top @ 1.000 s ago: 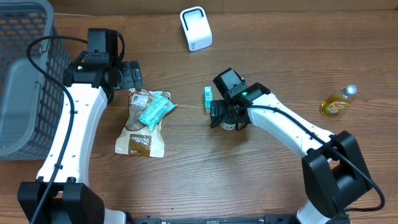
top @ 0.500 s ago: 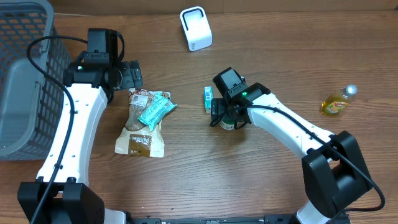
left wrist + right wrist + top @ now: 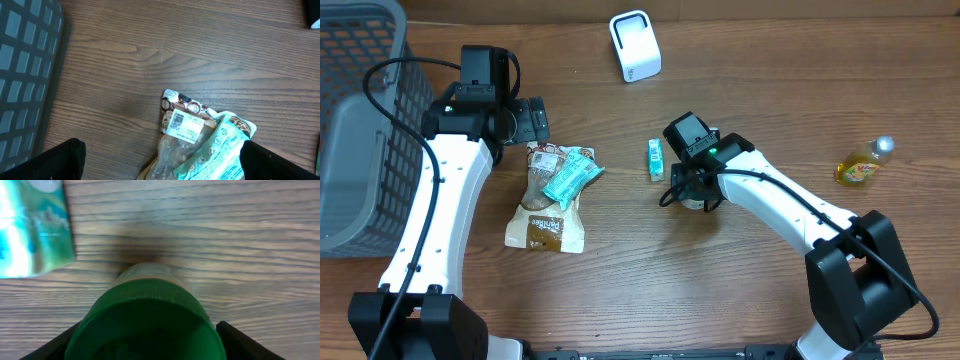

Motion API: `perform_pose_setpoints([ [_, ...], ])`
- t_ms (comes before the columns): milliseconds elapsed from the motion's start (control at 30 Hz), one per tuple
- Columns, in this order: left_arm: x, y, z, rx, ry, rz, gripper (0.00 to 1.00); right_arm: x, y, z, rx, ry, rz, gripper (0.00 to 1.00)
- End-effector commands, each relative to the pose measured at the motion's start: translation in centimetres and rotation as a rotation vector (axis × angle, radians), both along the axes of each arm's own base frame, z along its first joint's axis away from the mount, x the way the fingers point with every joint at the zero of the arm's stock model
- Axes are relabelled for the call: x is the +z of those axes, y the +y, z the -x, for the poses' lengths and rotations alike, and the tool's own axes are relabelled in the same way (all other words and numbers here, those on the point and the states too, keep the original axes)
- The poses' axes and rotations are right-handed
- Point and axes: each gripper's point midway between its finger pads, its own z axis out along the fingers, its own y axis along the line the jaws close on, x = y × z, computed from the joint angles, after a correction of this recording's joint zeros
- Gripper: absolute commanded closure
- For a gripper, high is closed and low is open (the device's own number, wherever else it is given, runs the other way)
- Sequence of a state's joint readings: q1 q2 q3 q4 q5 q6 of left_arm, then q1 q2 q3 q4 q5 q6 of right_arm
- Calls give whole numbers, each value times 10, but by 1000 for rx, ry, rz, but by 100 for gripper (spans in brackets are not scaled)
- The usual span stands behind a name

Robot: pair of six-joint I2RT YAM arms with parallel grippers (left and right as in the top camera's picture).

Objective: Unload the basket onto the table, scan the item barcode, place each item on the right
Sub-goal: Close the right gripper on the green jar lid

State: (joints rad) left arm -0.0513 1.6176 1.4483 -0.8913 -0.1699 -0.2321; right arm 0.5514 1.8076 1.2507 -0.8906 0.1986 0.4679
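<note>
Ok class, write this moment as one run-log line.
right gripper: jaws either side of green-capped container, grip unclear | left gripper: open by snack bags | scanner: untouched

1. You'll find a grey mesh basket (image 3: 350, 60) at the table's (image 3: 620, 290) left edge.
2. Look beside it: a brown snack pouch (image 3: 545, 218) lies flat, with a teal packet (image 3: 568, 176) across its upper end.
3. You have a small green box (image 3: 655, 159) mid-table and a yellow bottle (image 3: 861, 166) far right.

Green-capped jar (image 3: 145, 322) upright, just beside teal box (image 3: 31, 227).
</note>
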Motion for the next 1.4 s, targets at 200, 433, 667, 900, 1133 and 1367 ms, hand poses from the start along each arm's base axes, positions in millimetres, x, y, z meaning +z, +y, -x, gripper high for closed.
perform_pose_setpoints([
  [200,6,4,-1,2,-16,-17,0,1,-21,-5,-34,-20,80,24],
  [433,6,4,-1,2,-16,-17,1,0,-33,-9,-74,-2,54,15],
  [667,6,4,-1,2,-16,-17,0,-1,-43,-10,-101,12,56,15],
  [900,6,4,-1,2,-16,-17,0,-2,-42,-6,-99,31,49,15],
  [1133,6,4,-1,2,-16,-17,0,-1,-30,-14,-92,5,-15,15],
  [1367,6,4,-1,2,-16,-17,1,-1,-28,-19,-91,-11,-24,15],
])
